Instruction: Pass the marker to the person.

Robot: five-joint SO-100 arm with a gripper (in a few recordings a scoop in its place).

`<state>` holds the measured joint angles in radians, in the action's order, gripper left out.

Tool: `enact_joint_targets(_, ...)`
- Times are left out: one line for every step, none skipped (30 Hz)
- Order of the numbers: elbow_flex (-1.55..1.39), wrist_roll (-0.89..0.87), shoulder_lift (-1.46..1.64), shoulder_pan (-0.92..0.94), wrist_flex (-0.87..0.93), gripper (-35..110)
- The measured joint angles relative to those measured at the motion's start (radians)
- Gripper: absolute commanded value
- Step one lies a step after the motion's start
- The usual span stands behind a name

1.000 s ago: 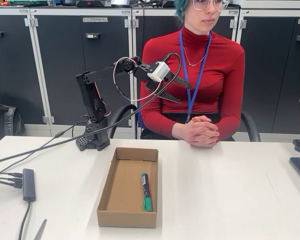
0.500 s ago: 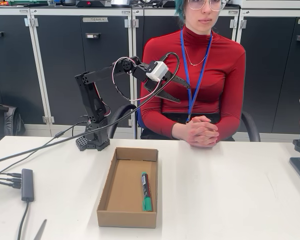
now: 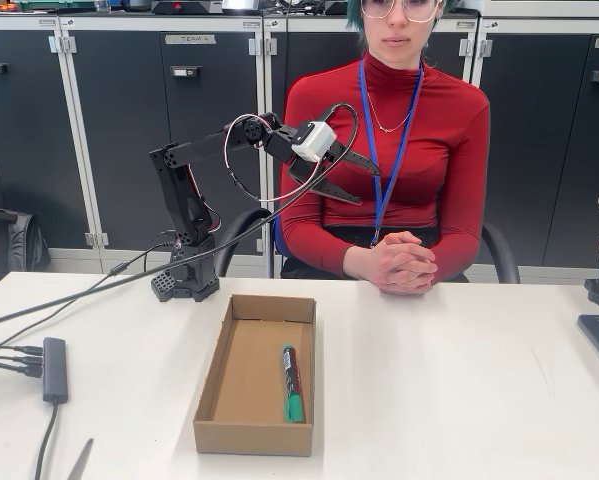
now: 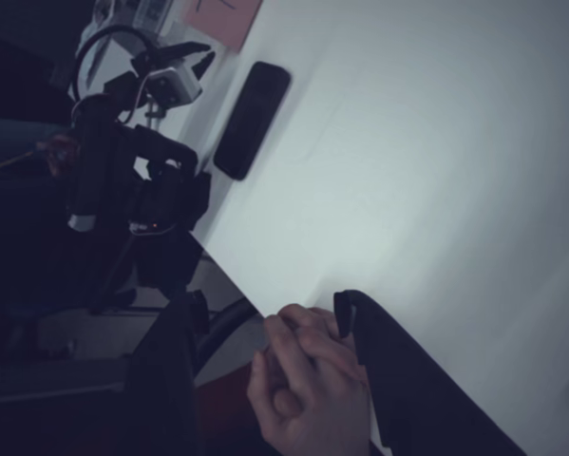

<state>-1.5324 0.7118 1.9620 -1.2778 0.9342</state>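
White table (image 3: 459, 380) holds boxed marker (image 3: 291, 382); empty hand (image 3: 364, 183) gapes wide before person (image 3: 399, 140).

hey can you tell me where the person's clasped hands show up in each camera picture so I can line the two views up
Fixed view: the clasped hands rest on the table's far edge, right of centre, below and right of the raised tool.
Wrist view: the same hands sit at bottom centre, between the tool's two dark fingers.
Shared landmark: the white table edge where the hands rest.
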Motion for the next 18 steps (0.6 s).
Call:
enact_joint_targets(0.0, 0.0, 0.0, 0.0, 0.0, 30)
enact_joint_targets(0.0, 0.0, 0.0, 0.0, 0.0, 30)
enact_joint_targets(0.0, 0.0, 0.0, 0.0, 0.0, 30)
enact_joint_targets(0.0, 0.0, 0.0, 0.0, 0.0, 30)
enact_joint_targets(0.0, 0.0, 0.0, 0.0, 0.0, 30)
enact_joint_targets(0.0, 0.0, 0.0, 0.0, 0.0, 30)
enact_joint_targets(0.0, 0.0, 0.0, 0.0, 0.0, 30)
enact_joint_targets(0.0, 0.0, 0.0, 0.0, 0.0, 30)
enact_joint_targets(0.0, 0.0, 0.0, 0.0, 0.0, 30)
enact_joint_targets(0.0, 0.0, 0.0, 0.0, 0.0, 30)
enact_joint_targets(0.0, 0.0, 0.0, 0.0, 0.0, 30)
enact_joint_targets(-0.006, 0.0, 0.0, 0.0, -0.005, 30)
enact_joint_targets(-0.006, 0.0, 0.002, 0.0, -0.006, 30)
enact_joint_targets(-0.006, 0.0, 0.003, 0.0, -0.006, 30)
enact_joint_targets(-0.006, 0.0, 0.005, 0.0, -0.006, 30)
enact_joint_targets(-0.006, 0.0, 0.008, 0.0, -0.009, 30)
enact_joint_targets(-0.009, 0.0, 0.011, 0.0, -0.011, 30)
enact_joint_targets(-0.012, 0.0, 0.011, 0.0, -0.011, 30)
